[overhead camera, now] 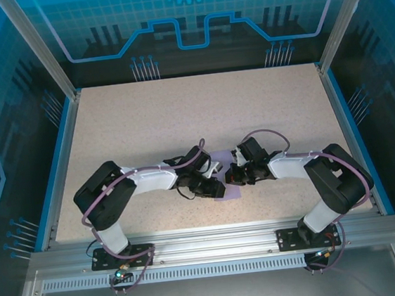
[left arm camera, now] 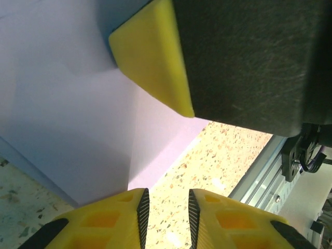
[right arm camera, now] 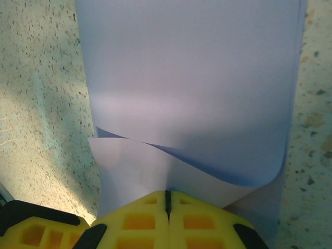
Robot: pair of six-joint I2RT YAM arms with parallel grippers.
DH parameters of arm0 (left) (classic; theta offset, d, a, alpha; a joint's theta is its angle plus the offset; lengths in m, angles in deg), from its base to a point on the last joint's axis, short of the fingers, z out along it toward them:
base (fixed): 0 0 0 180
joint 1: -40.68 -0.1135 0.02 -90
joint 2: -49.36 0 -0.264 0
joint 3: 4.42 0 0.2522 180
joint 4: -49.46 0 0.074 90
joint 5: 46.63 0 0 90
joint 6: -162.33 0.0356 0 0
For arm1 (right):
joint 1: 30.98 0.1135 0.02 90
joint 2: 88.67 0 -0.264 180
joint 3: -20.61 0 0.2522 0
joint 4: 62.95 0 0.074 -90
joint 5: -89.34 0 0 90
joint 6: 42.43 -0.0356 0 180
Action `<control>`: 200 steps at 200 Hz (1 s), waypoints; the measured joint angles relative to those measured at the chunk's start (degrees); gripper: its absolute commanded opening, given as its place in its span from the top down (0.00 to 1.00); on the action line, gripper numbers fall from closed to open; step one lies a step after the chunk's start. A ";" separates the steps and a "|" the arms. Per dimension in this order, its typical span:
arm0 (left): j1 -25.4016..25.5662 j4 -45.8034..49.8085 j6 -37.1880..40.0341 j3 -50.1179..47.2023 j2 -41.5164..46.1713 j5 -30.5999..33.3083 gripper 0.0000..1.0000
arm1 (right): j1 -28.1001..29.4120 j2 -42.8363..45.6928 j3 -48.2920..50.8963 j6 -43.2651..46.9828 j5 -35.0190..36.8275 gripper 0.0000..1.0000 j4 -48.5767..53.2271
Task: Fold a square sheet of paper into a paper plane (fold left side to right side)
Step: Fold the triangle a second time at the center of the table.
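The square sheet of paper (overhead camera: 231, 191) lies lavender near the table's middle front, between the two grippers. In the right wrist view the paper (right arm camera: 187, 78) is doubled over, its upper layer curling above the lower one. My right gripper (right arm camera: 167, 193) is shut on the paper's right side. My left gripper (left arm camera: 166, 194) stands open just off the paper's (left arm camera: 67, 114) corner, with bare table between its fingers. A yellow finger (left arm camera: 155, 52) of the right gripper rests on the sheet above it. From the top, left gripper (overhead camera: 214, 186) and right gripper (overhead camera: 234, 176) almost touch.
The speckled beige table (overhead camera: 180, 114) stretches far and to both sides of the arms. A metal rail (overhead camera: 214, 241) runs along the near edge, also seen as a rail (left arm camera: 259, 176) close to the left gripper. Blue walls enclose the table.
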 measured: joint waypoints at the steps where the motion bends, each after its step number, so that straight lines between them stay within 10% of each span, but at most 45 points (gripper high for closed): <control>1: 0.00 0.00 0.00 0.00 0.00 0.00 0.70 | 0.00 0.00 0.00 0.02 0.00 0.98 0.00; 200: 0.81 -4.46 -5.68 -3.80 -1.20 0.20 0.84 | 0.20 8.31 0.59 4.31 -0.85 1.00 1.33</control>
